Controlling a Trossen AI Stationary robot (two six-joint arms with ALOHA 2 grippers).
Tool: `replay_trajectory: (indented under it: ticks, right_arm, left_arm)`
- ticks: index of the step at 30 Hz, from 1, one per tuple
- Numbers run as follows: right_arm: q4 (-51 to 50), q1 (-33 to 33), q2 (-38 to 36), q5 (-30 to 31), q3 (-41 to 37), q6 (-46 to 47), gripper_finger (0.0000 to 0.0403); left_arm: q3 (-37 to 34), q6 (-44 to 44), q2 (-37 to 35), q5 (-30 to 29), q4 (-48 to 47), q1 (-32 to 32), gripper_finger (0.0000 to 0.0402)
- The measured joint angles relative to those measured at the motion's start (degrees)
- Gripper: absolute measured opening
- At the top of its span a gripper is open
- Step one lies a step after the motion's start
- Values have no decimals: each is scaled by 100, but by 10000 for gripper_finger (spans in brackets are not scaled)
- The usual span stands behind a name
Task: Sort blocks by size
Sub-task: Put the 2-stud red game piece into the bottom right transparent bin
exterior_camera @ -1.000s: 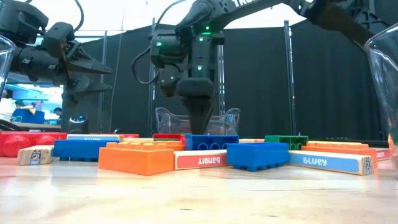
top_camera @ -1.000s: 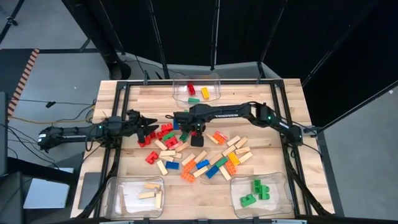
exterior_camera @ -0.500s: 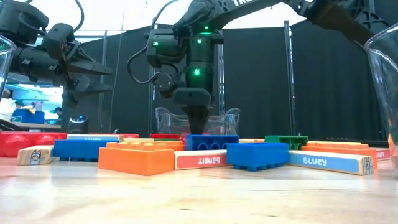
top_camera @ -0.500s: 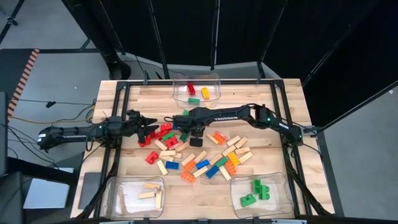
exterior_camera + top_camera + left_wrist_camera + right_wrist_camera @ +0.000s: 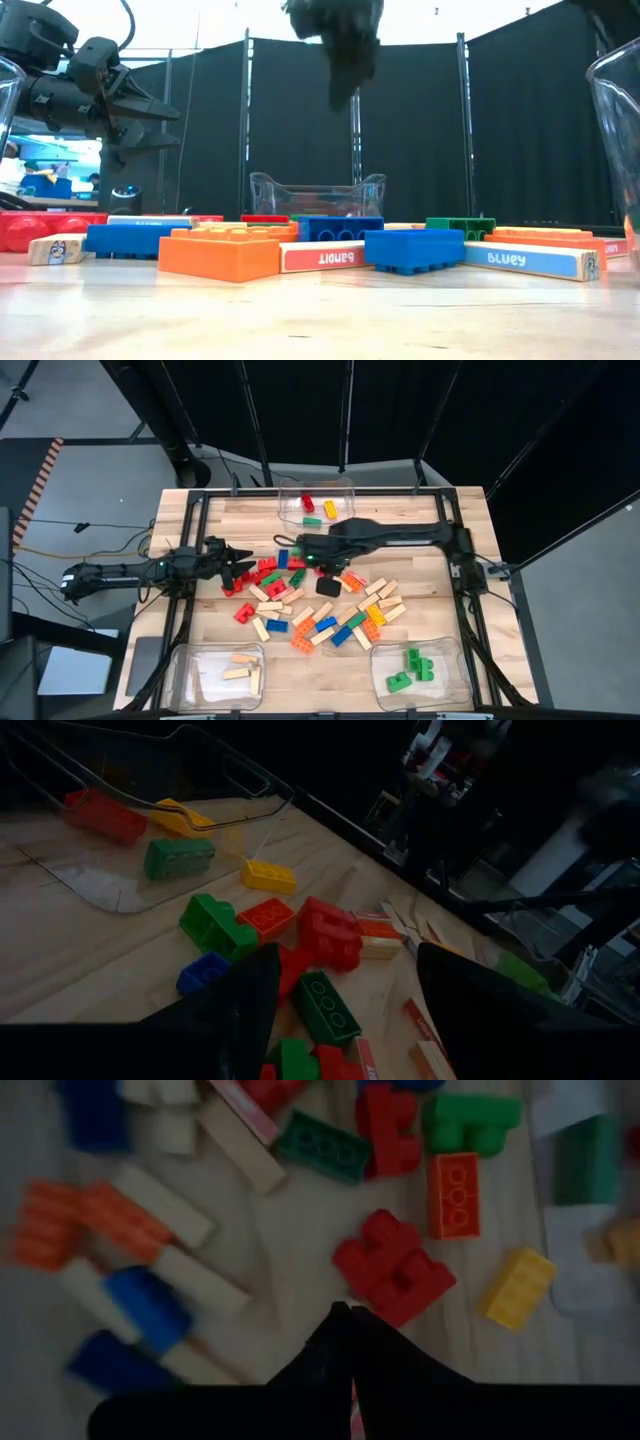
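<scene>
You have three bins (image 5: pixel 216 671) partly filled, yet most blocks (image 5: pixel 320 608) lie mid-counter; right pincer (image 5: pixel 342 1312) is pressed together empty, left pincer (image 5: pixel 238 562) apart.

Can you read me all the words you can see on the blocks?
"BLUEY", shown flipped, on the pale wooden bar with a blue label, low view.
"BANDIT", shown flipped, on the wooden bar with a red label.
A small picture on the wooden block at the left is too blurred to read.
</scene>
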Motion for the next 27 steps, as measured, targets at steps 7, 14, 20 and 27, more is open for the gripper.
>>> replay_trajectory:
  ticks: [7, 14, 20, 27]
  right_arm:
    - [97, 320, -529, 1087, 13, 317, 41]
    - [305, -73, 9, 849, -10, 885, 168]
    - [401, -394, 1052, 272, -15, 1296, 266]
    - [316, -548, 2028, -157, -11, 1532, 291]
  left_arm:
    - [0, -1, -1, 2, 0, 0, 245]
    - [0, 0, -2, 2, -1, 0, 245]
    - [2, 0, 5, 17, -11, -2, 245]
    - [2, 0, 13, 17, -7, 0, 245]
